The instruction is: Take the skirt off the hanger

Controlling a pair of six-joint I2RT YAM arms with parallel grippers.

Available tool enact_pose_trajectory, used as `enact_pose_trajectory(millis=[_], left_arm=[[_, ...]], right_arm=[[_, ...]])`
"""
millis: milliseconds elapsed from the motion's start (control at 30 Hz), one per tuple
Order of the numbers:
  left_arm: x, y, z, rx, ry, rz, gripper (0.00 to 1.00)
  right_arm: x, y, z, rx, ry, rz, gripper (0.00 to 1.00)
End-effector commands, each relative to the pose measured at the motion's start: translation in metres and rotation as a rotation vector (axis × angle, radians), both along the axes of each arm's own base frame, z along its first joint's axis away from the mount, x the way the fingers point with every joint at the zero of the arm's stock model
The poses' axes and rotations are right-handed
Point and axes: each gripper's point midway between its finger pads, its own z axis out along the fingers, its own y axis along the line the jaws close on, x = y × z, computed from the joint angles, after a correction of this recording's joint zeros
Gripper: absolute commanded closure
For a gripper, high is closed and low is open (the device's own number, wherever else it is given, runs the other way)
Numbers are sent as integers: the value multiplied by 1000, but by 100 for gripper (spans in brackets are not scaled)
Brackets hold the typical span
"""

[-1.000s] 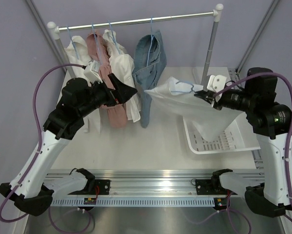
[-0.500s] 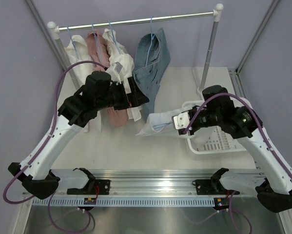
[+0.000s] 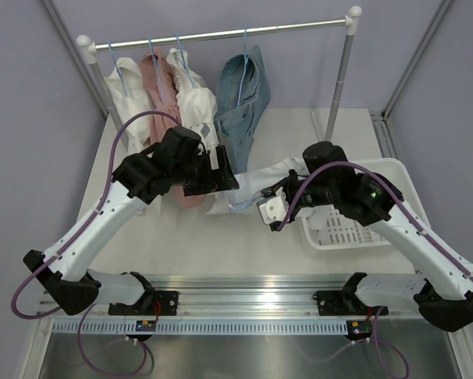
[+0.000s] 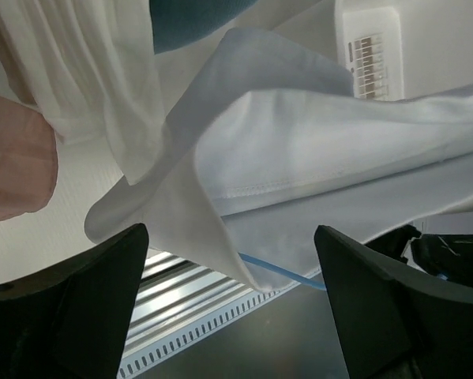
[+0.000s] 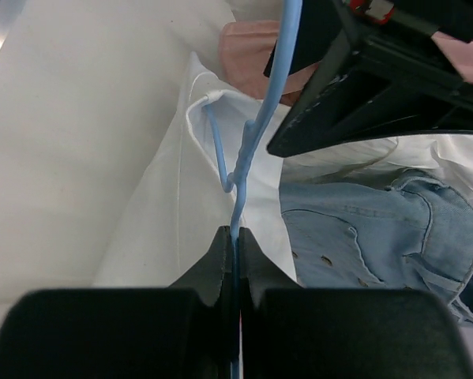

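The white skirt (image 3: 250, 188) hangs on a light-blue hanger and lies low over the table between the two arms. My right gripper (image 3: 263, 202) is shut on the hanger's wire (image 5: 260, 118), and the skirt (image 5: 173, 213) drapes below it in the right wrist view. The right gripper's tips (image 5: 236, 235) pinch the wire tightly. My left gripper (image 3: 226, 180) is open, right next to the skirt's left edge. In the left wrist view its jaws (image 4: 232, 316) stand wide apart under the skirt's hem (image 4: 299, 158), with the blue wire (image 4: 287, 274) showing between them. It holds nothing.
A rail (image 3: 220, 34) at the back carries a white top (image 3: 129, 75), a pink garment (image 3: 159, 83), another white one (image 3: 198, 106) and a denim piece (image 3: 244, 103). A white basket (image 3: 378, 230) sits at the right. The rail's post (image 3: 340, 79) stands behind it.
My right arm has swung the hanger and skirt down and left, from above the basket to the table's middle. My left gripper has moved right and down to the skirt's edge.
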Motion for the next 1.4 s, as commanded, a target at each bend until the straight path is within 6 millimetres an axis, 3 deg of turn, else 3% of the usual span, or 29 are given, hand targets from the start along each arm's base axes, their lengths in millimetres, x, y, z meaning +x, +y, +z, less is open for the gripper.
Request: enact_pose_trajectory(millis=[0, 300, 333, 433, 533, 567, 600, 800, 967, 1067, 1233, 1367], left_arm=[[4, 5, -14, 52, 10, 22, 14], [4, 11, -26, 104, 11, 19, 32], [3, 11, -26, 105, 12, 15, 41], [-1, 16, -33, 124, 19, 13, 56], [-1, 30, -40, 165, 1, 46, 80], [-3, 36, -42, 186, 2, 55, 97], [-4, 42, -43, 207, -1, 64, 100], [-19, 84, -45, 302, -23, 99, 100], [-35, 109, -67, 365, 29, 92, 100], [-40, 121, -83, 397, 58, 94, 100], [-34, 139, -104, 435, 88, 118, 100], [-26, 162, -103, 481, 84, 147, 100]], right_arm=[[4, 14, 36, 79, -129, 34, 100], [5, 28, 58, 120, -164, 54, 100], [6, 31, 60, 124, -169, 55, 100], [8, 35, 63, 127, -174, 58, 100], [8, 34, 59, 113, -169, 56, 100], [10, 32, 58, 102, -172, 44, 100], [11, 30, 53, 88, -170, 36, 100], [21, 7, 30, 1, -147, -47, 100], [34, -15, 40, 47, -84, -149, 100], [31, -23, 52, 88, -35, -170, 100], [24, -40, 54, 104, 12, -198, 100], [25, -55, 51, 101, 42, -229, 100]])
